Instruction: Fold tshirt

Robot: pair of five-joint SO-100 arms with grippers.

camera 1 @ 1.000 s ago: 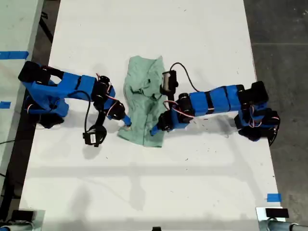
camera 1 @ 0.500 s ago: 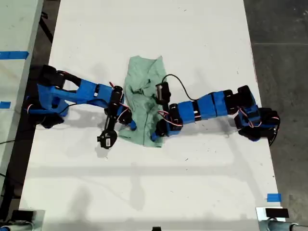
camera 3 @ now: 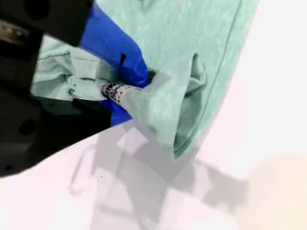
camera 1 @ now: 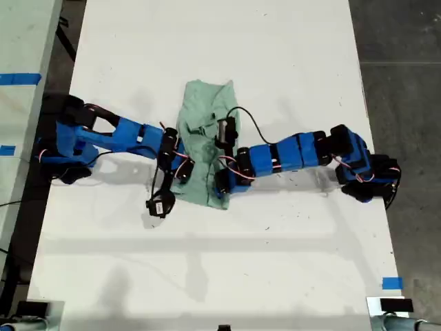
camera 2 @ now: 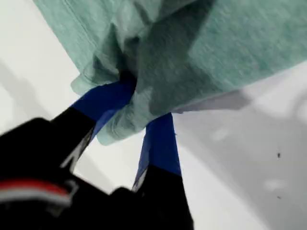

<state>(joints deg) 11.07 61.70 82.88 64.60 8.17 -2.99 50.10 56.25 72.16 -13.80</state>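
White tabletop [camera 1: 275, 55]; both grippers [camera 2: 144, 103] [camera 3: 132, 88], fingers pinching tshirt [camera 1: 205, 110] hem, now drawn closer together, starting fold.

Nothing readable here, honestly. There's a small white label [camera 3: 113, 90] with dark print on the blue finger of my second tool [camera 3: 125, 91], but it's too blurry to read.
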